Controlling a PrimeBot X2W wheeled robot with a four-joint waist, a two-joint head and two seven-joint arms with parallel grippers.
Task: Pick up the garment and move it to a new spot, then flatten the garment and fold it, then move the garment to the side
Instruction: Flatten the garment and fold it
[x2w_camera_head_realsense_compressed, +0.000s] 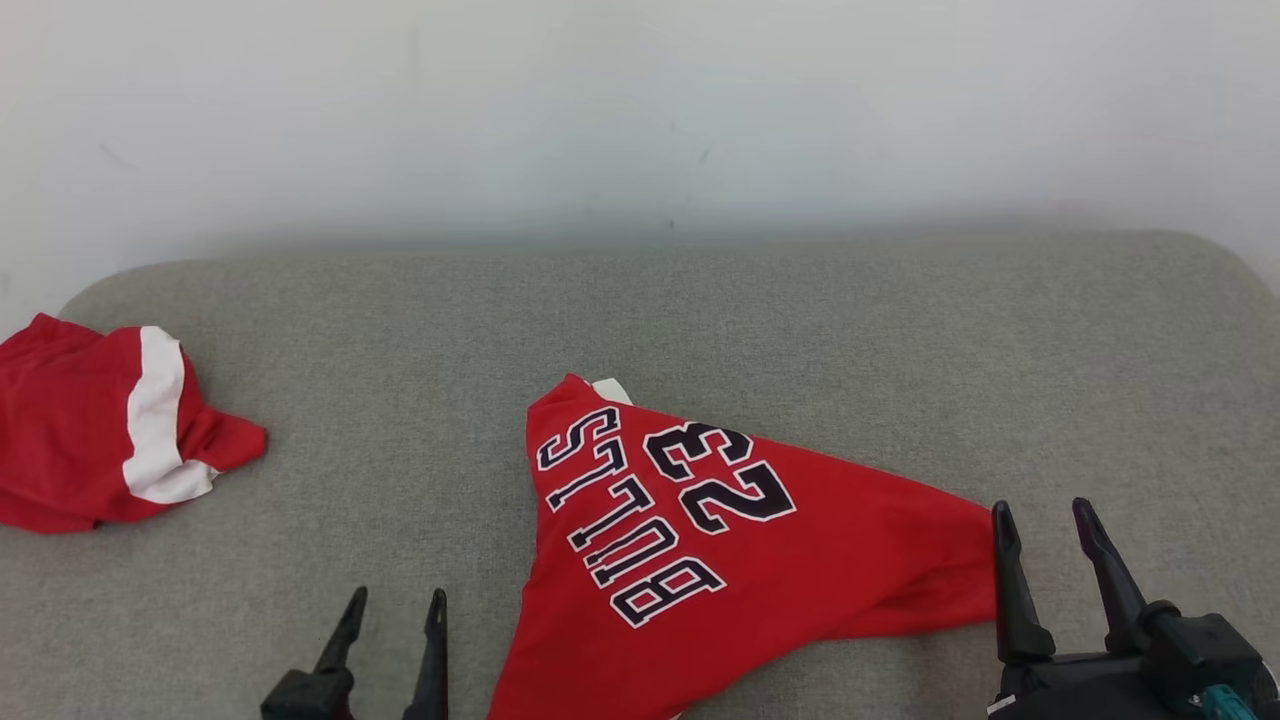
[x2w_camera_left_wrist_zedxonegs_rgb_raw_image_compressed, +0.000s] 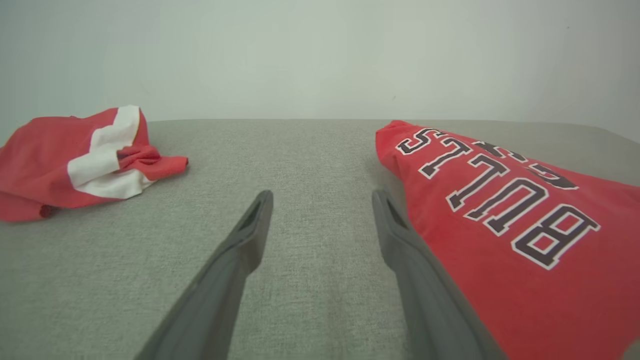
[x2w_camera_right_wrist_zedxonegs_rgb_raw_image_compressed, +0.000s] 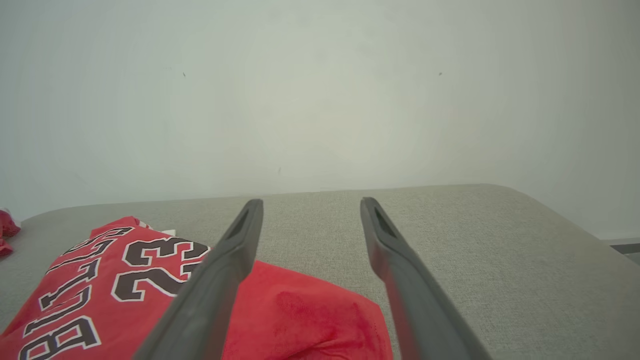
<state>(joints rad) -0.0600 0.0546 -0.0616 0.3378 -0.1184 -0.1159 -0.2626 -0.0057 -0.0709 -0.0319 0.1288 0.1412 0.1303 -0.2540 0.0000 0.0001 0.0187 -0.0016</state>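
Note:
A red garment (x2w_camera_head_realsense_compressed: 700, 560) printed with "BULLS 23" lies spread on the grey cushion, its near part running off the bottom of the head view. In the left wrist view the garment (x2w_camera_left_wrist_zedxonegs_rgb_raw_image_compressed: 525, 240) lies to the right, against the right finger. My left gripper (x2w_camera_head_realsense_compressed: 395, 605) (x2w_camera_left_wrist_zedxonegs_rgb_raw_image_compressed: 322, 197) stands open just left of it with nothing between its fingers. My right gripper (x2w_camera_head_realsense_compressed: 1045, 515) (x2w_camera_right_wrist_zedxonegs_rgb_raw_image_compressed: 310, 205) is open at the garment's right corner (x2w_camera_right_wrist_zedxonegs_rgb_raw_image_compressed: 310, 320), holding nothing; the red cloth lies under and left of its fingers.
A second red garment with a white band (x2w_camera_head_realsense_compressed: 110, 425) (x2w_camera_left_wrist_zedxonegs_rgb_raw_image_compressed: 85, 160) lies crumpled at the cushion's far left. The grey cushion (x2w_camera_head_realsense_compressed: 900, 330) stretches bare behind and to the right, ending at a pale wall (x2w_camera_head_realsense_compressed: 640, 110).

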